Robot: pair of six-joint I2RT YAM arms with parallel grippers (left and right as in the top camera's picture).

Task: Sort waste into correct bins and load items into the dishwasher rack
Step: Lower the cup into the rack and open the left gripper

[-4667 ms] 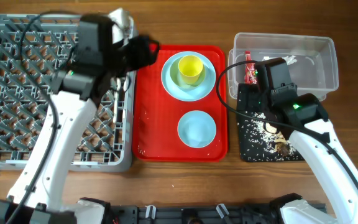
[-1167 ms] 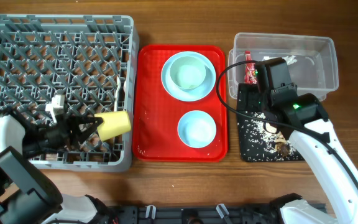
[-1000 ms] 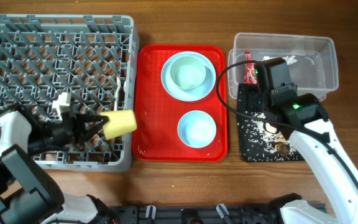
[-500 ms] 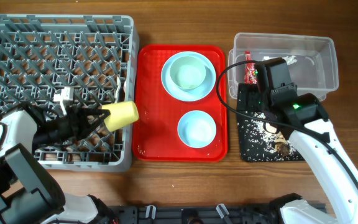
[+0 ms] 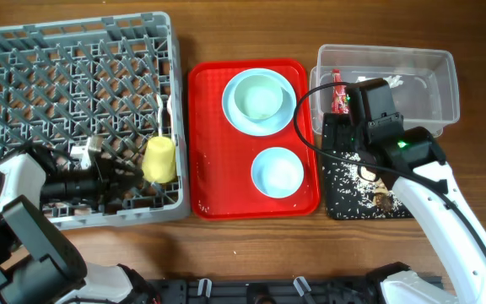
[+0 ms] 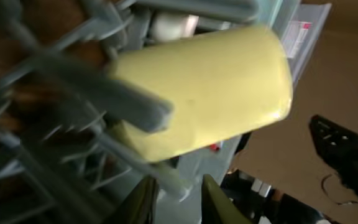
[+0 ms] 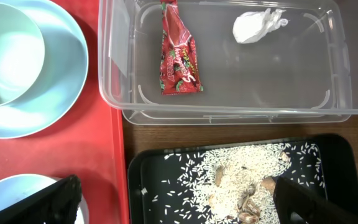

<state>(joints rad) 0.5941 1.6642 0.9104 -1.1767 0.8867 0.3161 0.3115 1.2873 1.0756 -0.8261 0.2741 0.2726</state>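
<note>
The yellow cup (image 5: pixel 159 160) lies on its side among the pegs at the right edge of the grey dishwasher rack (image 5: pixel 24 76). It fills the left wrist view (image 6: pixel 210 93). My left gripper (image 5: pixel 125 171) is low inside the rack just left of the cup; its fingertips (image 6: pixel 179 199) are a little apart with no cup between them. A white fork (image 5: pixel 160 114) stands in the rack. The pale blue plate (image 5: pixel 236 80) and bowl (image 5: pixel 278 171) sit on the red tray. My right gripper (image 7: pixel 179 199) is wide open and empty over the black tray (image 7: pixel 148 186).
The clear tub (image 5: pixel 445 59) holds the red wrapper (image 7: pixel 178 55) and the white tissue (image 7: pixel 257 26). The black tray holds rice and food scraps (image 7: pixel 247 180). The red serving tray (image 5: pixel 218 177) lies between the rack and the bins.
The cup went from standing in the bowl on the red tray to lying inside the rack. The rack turned, and the red tray moved right. The right arm stayed still.
</note>
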